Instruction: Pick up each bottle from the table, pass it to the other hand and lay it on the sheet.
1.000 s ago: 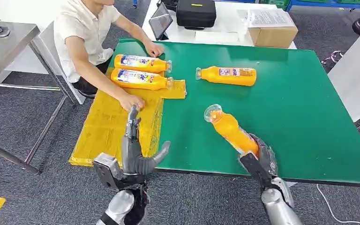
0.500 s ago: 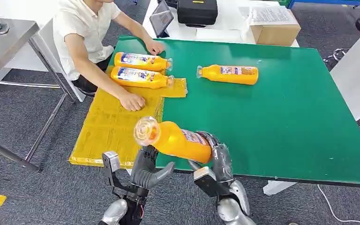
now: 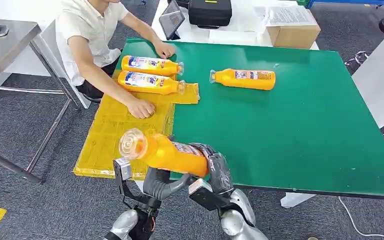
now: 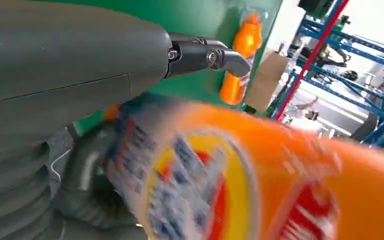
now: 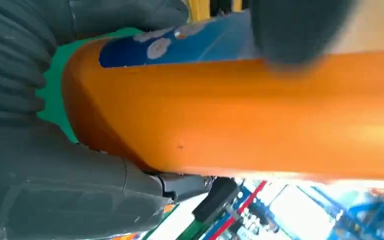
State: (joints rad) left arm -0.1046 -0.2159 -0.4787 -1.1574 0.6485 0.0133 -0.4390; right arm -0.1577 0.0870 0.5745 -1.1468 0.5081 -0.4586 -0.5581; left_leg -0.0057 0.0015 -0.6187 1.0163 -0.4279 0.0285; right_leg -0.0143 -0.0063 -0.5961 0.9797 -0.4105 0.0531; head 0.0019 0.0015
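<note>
1. The right robot hand (image 3: 215,170) grips the bottle (image 3: 165,152) by its base end, above the near table (image 3: 300,125) edge.
2. The bottle's long axis runs leftward, cap over the sheet (image 3: 115,135).
3. The left robot hand (image 3: 162,184) waits spread, directly beneath the bottle's middle, holding nothing.
</note>
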